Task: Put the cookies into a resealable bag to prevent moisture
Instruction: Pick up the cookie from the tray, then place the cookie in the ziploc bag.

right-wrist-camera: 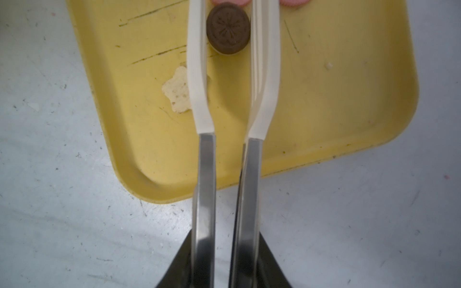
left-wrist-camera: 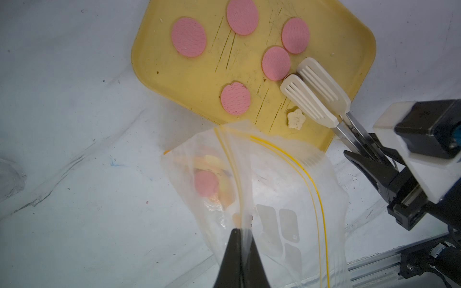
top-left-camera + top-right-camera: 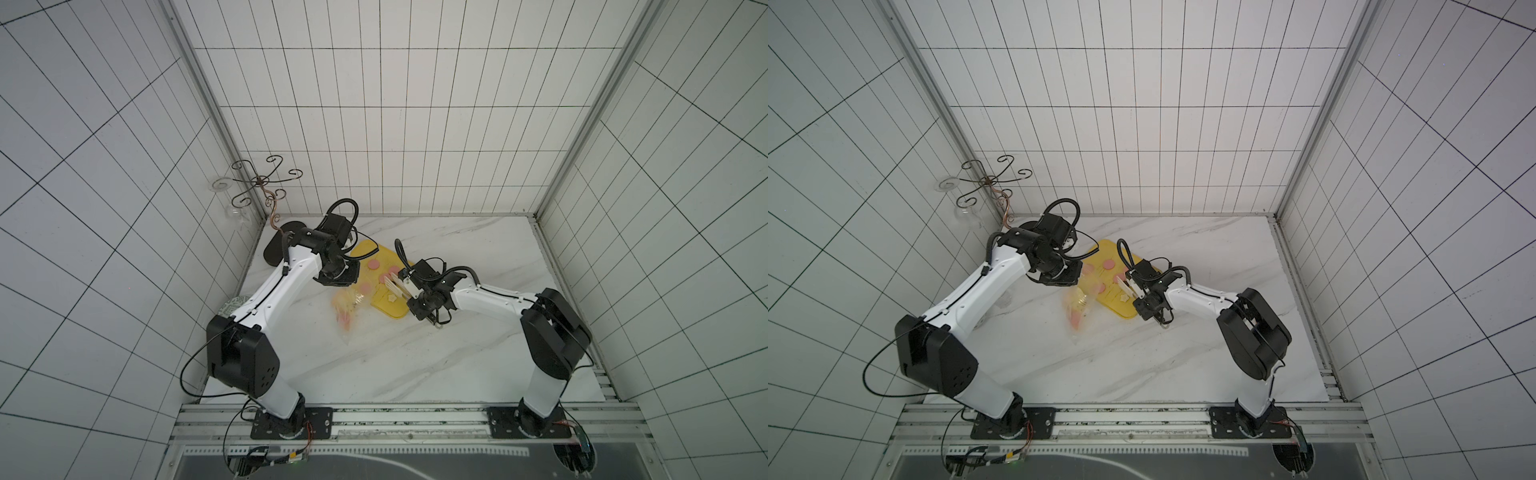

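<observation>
The resealable bag (image 2: 274, 179) is clear with yellow zip lines and hangs over the marble table next to the yellow tray (image 2: 159, 62). Its mouth faces the tray, and one pink cookie (image 2: 205, 183) lies inside. My left gripper (image 2: 240, 230) is shut on the bag's edge. Several pink cookies (image 2: 188, 37) and a pale flower-shaped piece (image 2: 296, 119) lie on the tray. My right gripper (image 1: 225, 235) is shut on metal tongs (image 1: 199, 87). Their white tips stand on either side of a dark brown cookie (image 1: 228, 28) on the tray. In both top views the bag (image 3: 347, 309) hangs between the two arms.
A wire stand (image 3: 259, 183) with a glass (image 3: 235, 214) rises at the back left corner. A black oval object (image 3: 278, 245) lies behind the left arm. A patterned round thing (image 3: 232, 305) shows under that arm. Tiled walls close three sides.
</observation>
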You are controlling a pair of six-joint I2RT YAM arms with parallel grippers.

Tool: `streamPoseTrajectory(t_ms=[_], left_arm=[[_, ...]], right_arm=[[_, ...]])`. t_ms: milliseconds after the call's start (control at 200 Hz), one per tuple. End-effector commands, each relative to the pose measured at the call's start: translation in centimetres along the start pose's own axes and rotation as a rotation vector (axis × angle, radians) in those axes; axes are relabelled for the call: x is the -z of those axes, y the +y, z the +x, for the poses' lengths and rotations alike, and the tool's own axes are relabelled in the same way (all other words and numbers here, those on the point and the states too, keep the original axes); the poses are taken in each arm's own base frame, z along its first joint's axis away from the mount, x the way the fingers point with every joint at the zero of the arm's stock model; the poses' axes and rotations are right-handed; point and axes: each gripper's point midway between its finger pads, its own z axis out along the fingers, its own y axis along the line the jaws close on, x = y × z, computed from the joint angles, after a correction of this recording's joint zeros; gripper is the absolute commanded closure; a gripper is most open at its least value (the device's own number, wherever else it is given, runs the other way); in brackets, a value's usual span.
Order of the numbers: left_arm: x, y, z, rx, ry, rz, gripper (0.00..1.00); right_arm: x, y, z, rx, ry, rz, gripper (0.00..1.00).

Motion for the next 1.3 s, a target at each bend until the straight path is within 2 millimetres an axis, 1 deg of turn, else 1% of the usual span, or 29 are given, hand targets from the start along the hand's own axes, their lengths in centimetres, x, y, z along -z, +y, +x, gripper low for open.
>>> streamPoseTrajectory(t_ms=[0,120,190,315,320,375,420,515,630,710,795,885,980,1115,1200,1299], left_arm=[[0.8,-0.1,-0.2,-0.014,-0.031,0.014,1.0],[0.7,-0.2,-0.4,-0.014,-0.03,0.016,1.0],[0.5,-0.3,-0.5,-0.014,-0.029,0.018,1.0],[0.3,-0.4,-0.7,-0.015,-0.028,0.022,1.0],[0.3,-0.4,-0.8,-0.015,-0.027,0.022,1.0],[0.3,-0.5,-0.8,-0.017,-0.027,0.025,1.0],[0.3,-0.6,-1.0,-0.018,-0.027,0.026,1.0],[0.2,-0.6,-1.3,-0.019,-0.031,0.027,1.0],[0.3,-0.7,-1.5,-0.018,-0.033,0.027,1.0],[0.3,-0.6,-1.6,-0.016,-0.037,0.023,1.0],[0.5,-0.6,-1.7,-0.017,-0.042,0.022,1.0],[1.0,-0.9,-1.9,-0.014,-0.056,0.031,1.0],[1.3,-1.1,-1.8,-0.014,-0.058,0.044,1.0],[1.0,-1.1,-1.5,-0.014,-0.045,0.049,1.0],[1.0,-1.2,-1.5,-0.017,-0.047,0.05,1.0],[1.2,-1.5,-1.7,-0.019,-0.052,0.059,1.0]], right_arm=[[2.6,-0.1,-3.6,-0.003,-0.089,0.013,0.7],[3.8,-0.4,-3.6,-0.013,-0.11,0.024,0.71],[4.9,-0.7,-3.5,-0.019,-0.126,0.034,0.71],[8.3,-0.7,-4.2,-0.034,-0.2,0.025,0.71],[8.7,-0.7,-4.4,-0.036,-0.211,0.023,0.71],[10.5,-0.5,-4.9,-0.04,-0.256,0.006,0.71],[12.0,-0.1,-5.4,-0.043,-0.297,-0.014,0.71],[14.5,1.5,-6.1,-0.033,-0.36,-0.067,0.71],[17.0,3.7,-6.9,-0.009,-0.419,-0.134,0.71],[18.4,4.8,-7.5,-0.011,-0.459,-0.175,0.71],[18.7,6.2,-7.5,-0.008,-0.461,-0.233,0.72],[17.6,7.2,-7.0,0.012,-0.424,-0.255,0.72],[17.5,7.5,-7.1,0.017,-0.426,-0.257,0.72],[18.3,7.7,-7.9,0.025,-0.458,-0.268,0.72],[18.8,8.2,-8.3,0.037,-0.48,-0.282,0.72],[18.0,8.6,-8.0,0.049,-0.452,-0.287,0.7]])
